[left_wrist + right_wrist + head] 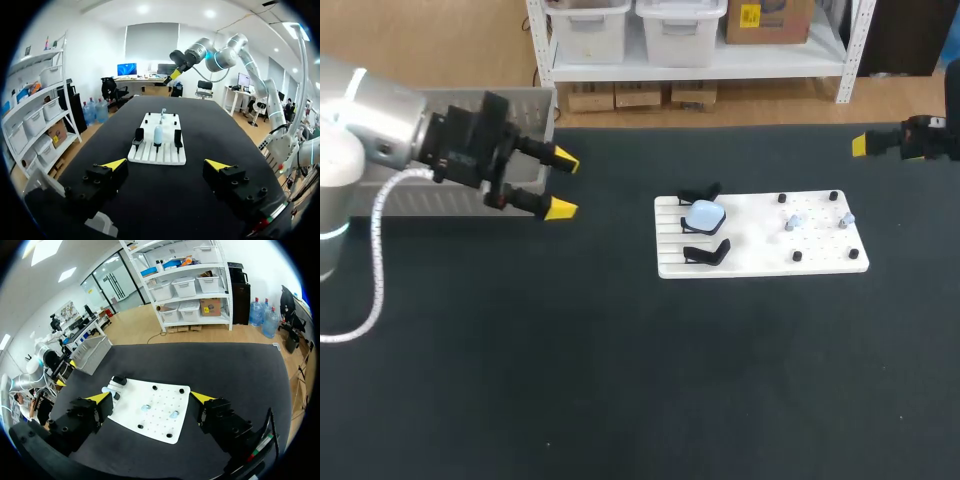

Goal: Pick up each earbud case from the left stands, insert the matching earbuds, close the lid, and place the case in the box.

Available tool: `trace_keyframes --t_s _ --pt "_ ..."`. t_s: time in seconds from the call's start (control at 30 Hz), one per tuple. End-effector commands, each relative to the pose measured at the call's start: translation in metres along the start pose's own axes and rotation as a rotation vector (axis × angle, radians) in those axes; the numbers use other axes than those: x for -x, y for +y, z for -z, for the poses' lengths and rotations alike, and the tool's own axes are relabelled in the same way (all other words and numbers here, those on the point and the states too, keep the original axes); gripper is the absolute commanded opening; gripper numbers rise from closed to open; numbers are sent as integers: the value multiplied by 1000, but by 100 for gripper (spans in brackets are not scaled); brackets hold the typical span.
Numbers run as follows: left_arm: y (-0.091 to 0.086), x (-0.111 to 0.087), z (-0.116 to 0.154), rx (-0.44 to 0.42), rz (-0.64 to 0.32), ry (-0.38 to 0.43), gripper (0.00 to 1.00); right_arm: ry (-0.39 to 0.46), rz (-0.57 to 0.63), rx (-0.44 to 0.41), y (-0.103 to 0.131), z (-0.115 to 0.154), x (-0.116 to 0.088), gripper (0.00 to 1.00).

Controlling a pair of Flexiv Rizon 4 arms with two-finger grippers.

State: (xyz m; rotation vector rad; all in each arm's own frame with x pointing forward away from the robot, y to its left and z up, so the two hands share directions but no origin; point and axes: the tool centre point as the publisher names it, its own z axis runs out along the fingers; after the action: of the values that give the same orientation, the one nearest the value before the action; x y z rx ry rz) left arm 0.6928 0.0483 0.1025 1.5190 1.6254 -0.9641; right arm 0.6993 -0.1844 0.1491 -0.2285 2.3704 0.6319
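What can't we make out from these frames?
- earbud case: whether the lid is open or shut; too small in every view.
- earbuds: fine shape; too small in every view.
- box: its inside; the left gripper covers much of it in the head view.

Black table top point(620, 380): matt, fine-grained, cloth-like.
Flat white rectangular board point(760, 262): smooth plastic, semi-matt, ribbed at one end.
Pale blue rounded earbud case point(705, 214): glossy plastic, bright highlights.
Curved black stands point(708, 252): matt plastic.
Left gripper point(563, 185): matt black body, smooth yellow tips.
Left arm point(380, 125): satin silver metal shell, glossy white joint.
White cable point(375, 250): braided sleeve.
Grey rectangular box point(530, 105): matt; metal or plastic unclear.
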Motion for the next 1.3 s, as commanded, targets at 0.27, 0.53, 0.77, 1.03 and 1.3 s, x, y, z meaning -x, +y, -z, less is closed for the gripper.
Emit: trace_keyframes --t_s 0.27,0.53,0.77,1.03,1.3 --pt "24 4 -48 -95 -21 -14 100 1 0 -1 0 0 0 100" --pt "27 6 -76 -130 -19 -4 100 1 0 -1 0 0 0 100" --pt "24 9 -101 -143 -28 -3 98 1 0 -1 0 0 0 100" --pt "19 5 -121 -124 -18 -2 78 1 0 -1 0 0 0 100" --pt "13 1 -137 -119 -15 5 76 1 0 -1 0 0 0 100"
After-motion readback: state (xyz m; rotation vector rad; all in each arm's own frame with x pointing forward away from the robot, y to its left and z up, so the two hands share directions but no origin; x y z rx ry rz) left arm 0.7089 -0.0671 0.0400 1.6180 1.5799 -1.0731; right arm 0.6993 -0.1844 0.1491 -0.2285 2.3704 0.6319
